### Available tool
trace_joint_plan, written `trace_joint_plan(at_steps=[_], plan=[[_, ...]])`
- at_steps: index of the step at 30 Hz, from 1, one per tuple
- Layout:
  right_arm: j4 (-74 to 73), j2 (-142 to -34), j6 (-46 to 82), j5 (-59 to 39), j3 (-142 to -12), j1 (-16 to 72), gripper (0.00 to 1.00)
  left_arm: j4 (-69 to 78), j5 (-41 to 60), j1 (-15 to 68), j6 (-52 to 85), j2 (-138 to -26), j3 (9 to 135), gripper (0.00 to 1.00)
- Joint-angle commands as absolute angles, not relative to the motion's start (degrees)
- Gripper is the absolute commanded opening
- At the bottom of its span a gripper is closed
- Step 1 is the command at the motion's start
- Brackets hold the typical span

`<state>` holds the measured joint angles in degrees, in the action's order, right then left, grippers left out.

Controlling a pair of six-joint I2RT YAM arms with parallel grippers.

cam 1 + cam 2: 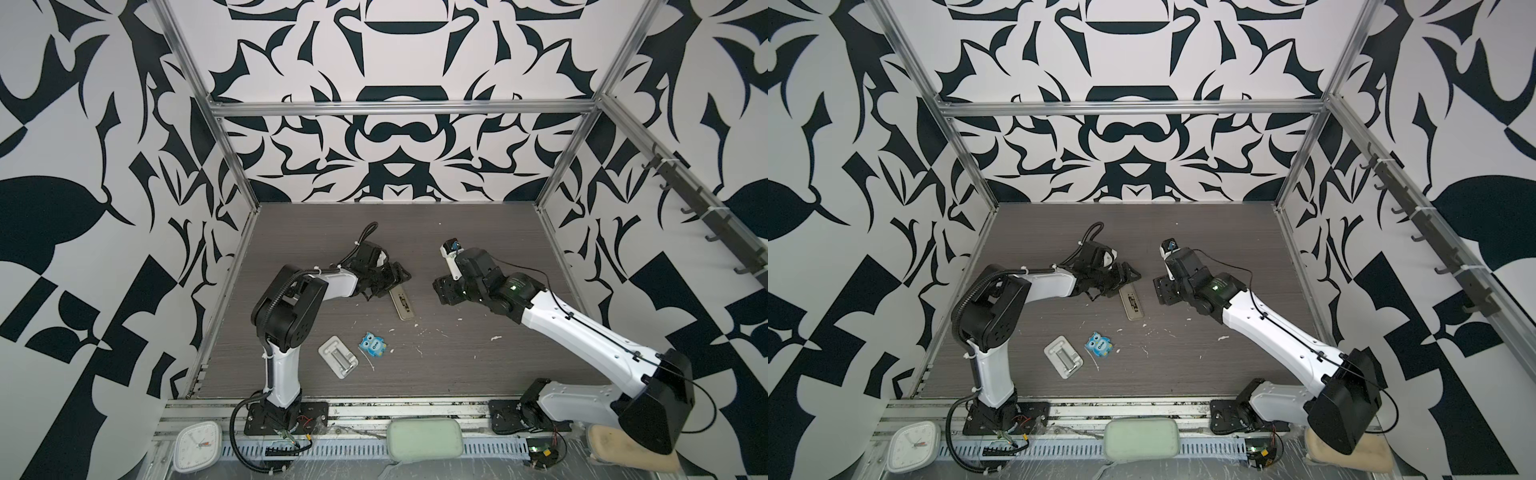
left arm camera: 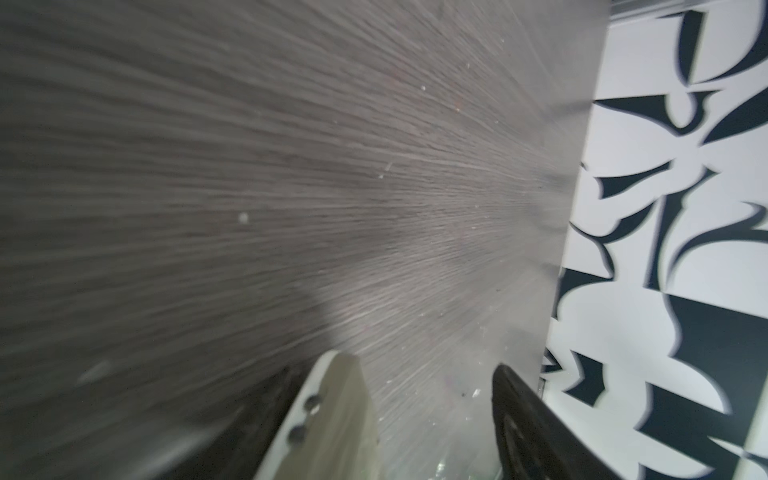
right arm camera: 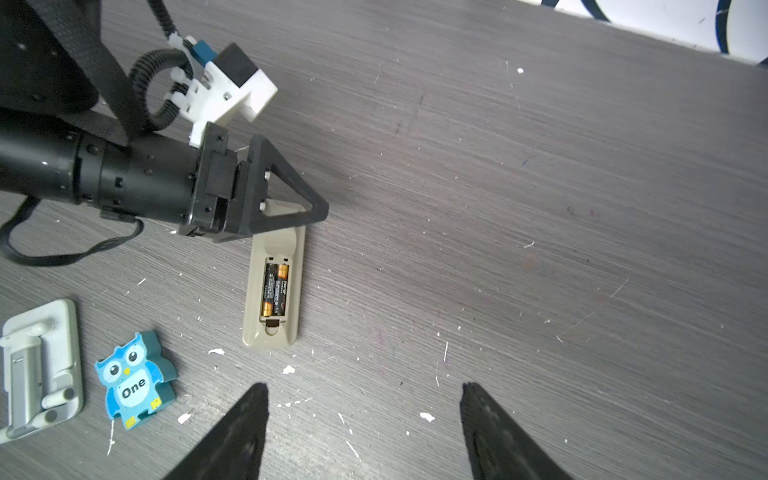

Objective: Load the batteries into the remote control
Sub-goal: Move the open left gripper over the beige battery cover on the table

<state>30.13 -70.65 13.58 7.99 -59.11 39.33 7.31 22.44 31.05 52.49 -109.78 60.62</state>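
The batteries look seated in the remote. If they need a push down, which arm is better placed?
Probably the right: the right claw is open, empty and faces the batteries. The left claw, also open, straddles the remote's far end.

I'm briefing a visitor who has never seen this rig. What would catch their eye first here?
Black-and-white patterned walls enclose the dark table. Mid-table the remote control lies back up, both batteries seated in its open bay, the open left gripper around its far end. A bright blue owl lies nearer the front.
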Motion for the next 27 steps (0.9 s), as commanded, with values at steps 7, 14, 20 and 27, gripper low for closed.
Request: trace_joint_plan(at_steps=[7, 14, 20, 27], plan=[[27.7, -72.2, 6.8, 8.2, -64.9, 39.2, 0.76, -19.7, 14.1, 27.9, 44.0, -100.9, 62.2, 1.0], [27.4, -74.2, 4.6, 6.3, -66.5, 39.2, 0.76, -34.3, 12.4, 22.8, 41.6, -90.4, 59.2, 1.0], [28.7, -74.4, 4.7, 3.0, -66.7, 39.2, 0.76, -46.3, 8.4, 10.7, 38.9, -76.6, 53.2, 0.99], [28.6, -73.4, 5.4, -3.7, -65.3, 39.2, 0.76, -56.7, 5.6, -4.2, 37.5, -70.0, 50.9, 1.0]])
